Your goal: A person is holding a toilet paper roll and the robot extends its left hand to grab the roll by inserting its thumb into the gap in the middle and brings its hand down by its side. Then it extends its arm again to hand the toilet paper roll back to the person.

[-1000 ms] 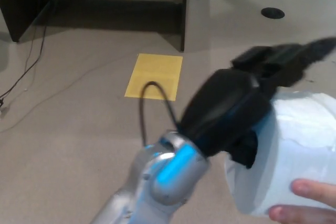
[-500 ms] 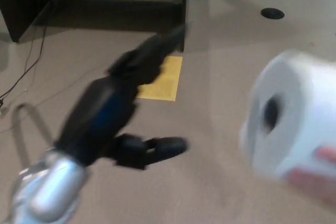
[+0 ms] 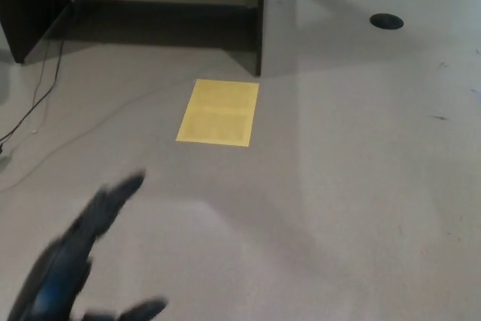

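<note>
Since the earlier frames the left hand (image 3: pixel 75 268) has dropped from the middle of the view to the lower left corner, and the toilet paper roll, together with the person's fingers that held it at the right edge, has passed out of the picture. The roll cannot be located in the current view.

Left hand: blurred with motion, seen low and to the left of the yellow sheet (image 3: pixel 218 112). Its fingers (image 3: pixel 113 197) point up toward that sheet, while the thumb (image 3: pixel 139 310) sticks out separately along the bottom edge. Fingers and thumb are spread well apart and hold nothing. A patch of blue shows on the body of the hand. The right hand does not appear.

Floor (image 3: pixel 353 186): plain beige, carrying the yellow sheet, which lies flat and appears to have a faint crease across its middle. Behind the sheet stands a dark upright panel (image 3: pixel 262 16), with a shadowed recess to its left. A second dark panel (image 3: pixel 26 5) closes that recess at the far left. A thin cable (image 3: pixel 34 107) trails over the floor well to the left of the sheet. A small dark round mark (image 3: pixel 386 21) sits on the floor far behind and to the right of the sheet.

Containers: none observed in the view.
</note>
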Controlling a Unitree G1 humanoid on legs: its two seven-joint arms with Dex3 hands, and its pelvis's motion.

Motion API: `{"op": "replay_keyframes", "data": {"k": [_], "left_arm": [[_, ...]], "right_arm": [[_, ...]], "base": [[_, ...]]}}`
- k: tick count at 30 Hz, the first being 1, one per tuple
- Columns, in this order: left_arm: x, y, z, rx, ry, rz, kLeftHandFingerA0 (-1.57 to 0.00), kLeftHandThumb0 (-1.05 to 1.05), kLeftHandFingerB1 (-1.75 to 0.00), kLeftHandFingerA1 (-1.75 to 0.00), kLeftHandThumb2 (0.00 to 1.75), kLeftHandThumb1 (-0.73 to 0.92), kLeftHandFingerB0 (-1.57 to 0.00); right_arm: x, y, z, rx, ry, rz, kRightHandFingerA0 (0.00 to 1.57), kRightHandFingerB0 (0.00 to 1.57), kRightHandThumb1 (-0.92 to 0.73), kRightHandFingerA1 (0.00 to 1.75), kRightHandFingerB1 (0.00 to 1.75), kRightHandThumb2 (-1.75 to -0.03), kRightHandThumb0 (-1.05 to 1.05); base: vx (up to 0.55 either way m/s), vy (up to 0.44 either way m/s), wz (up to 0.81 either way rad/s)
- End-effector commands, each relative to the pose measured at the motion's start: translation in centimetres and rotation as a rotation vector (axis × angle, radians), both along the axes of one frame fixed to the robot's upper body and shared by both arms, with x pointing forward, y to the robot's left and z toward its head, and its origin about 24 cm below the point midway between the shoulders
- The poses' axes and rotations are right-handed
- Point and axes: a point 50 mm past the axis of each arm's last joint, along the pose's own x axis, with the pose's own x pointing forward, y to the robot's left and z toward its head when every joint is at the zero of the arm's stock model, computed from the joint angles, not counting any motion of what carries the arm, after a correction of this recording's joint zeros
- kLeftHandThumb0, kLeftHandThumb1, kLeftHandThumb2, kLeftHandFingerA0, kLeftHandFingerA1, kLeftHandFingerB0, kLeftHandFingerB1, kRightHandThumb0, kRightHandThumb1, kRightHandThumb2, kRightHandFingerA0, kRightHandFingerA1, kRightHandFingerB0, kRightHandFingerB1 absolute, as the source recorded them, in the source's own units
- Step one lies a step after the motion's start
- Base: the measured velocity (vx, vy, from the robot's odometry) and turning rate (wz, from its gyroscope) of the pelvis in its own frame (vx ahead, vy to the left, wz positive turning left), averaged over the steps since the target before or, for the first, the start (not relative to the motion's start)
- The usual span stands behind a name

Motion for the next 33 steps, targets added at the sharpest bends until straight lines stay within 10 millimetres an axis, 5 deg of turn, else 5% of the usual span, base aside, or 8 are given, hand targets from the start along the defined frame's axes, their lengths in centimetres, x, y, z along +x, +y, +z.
{"op": "replay_keyframes", "data": {"k": [1, 6, 10, 11, 19, 20, 22, 33], "left_arm": [[-5.4, 4.3, -7.9, -0.011, 0.165, 0.268, -0.17, -0.53, -0.33, -0.39, 0.63, 0.38, -0.11], [-7.8, 6.3, -12.9, 0.153, 0.414, 0.309, -0.09, -0.24, -0.5, -0.52, 0.85, 0.29, -0.08], [-8.2, 7.6, -14.3, 0.22, 0.505, 0.359, -0.21, -0.51, -0.35, -0.4, 0.65, 0.4, -0.16], [-8.0, 8.1, -14.4, 0.173, 0.532, 0.369, -0.07, -0.23, -0.5, -0.51, 0.88, 0.35, -0.06], [-7.6, 9.3, -14.6, -0.02, 0.605, 0.391, -0.09, -0.2, -0.5, -0.52, 0.88, 0.37, -0.07], [-7.7, 9.4, -14.7, -0.053, 0.616, 0.395, -0.18, -0.33, -0.31, -0.38, 0.58, 0.44, -0.17], [-8.0, 9.5, -14.9, -0.051, 0.63, 0.391, -0.1, -0.19, -0.5, -0.52, 0.88, 0.36, -0.07], [-8.6, 9.6, -15.7, -0.059, 0.698, 0.412, -0.23, -0.41, -0.34, -0.42, 0.62, 0.4, -0.16]], "right_arm": [[-1.7, -2.2, 0.4, -0.035, -0.006, -0.053, 0.77, 0.52, -0.68, 0.62, 0.4, -0.61, -0.38], [-2.0, -1.9, 0.2, -0.038, 0.001, -0.048, 0.79, 0.53, -0.68, 0.65, 0.4, -0.6, -0.37], [-1.3, -1.4, 0.2, -0.027, -0.012, -0.04, 0.77, 0.53, -0.69, 0.62, 0.4, -0.61, -0.38], [-0.9, -1.2, 0.3, -0.028, -0.018, -0.038, 0.79, 0.52, -0.69, 0.63, 0.4, -0.61, -0.38], [-0.4, -0.7, 0.2, -0.007, -0.024, -0.042, 0.71, 0.52, -0.68, 0.55, 0.41, -0.6, -0.37], [-0.4, -0.6, 0.1, -0.004, -0.021, -0.041, 0.72, 0.52, -0.68, 0.55, 0.41, -0.61, -0.38], [-0.6, -0.5, 0.0, -0.004, -0.014, -0.037, 0.72, 0.52, -0.68, 0.55, 0.41, -0.6, -0.38], [-1.3, -0.7, -0.2, -0.024, -0.002, -0.029, 0.75, 0.52, -0.68, 0.55, 0.4, -0.61, -0.38]], "base": [[0.0, 0.0, 0.0], [0.0, 0.0, 0.0], [0.0, 0.0, 0.0], [0.0, 0.0, 0.0], [0.0, 0.0, 0.0], [0.0, 0.0, 0.0], [0.0, 0.0, 0.0], [0.0, 0.0, 0.0]]}}
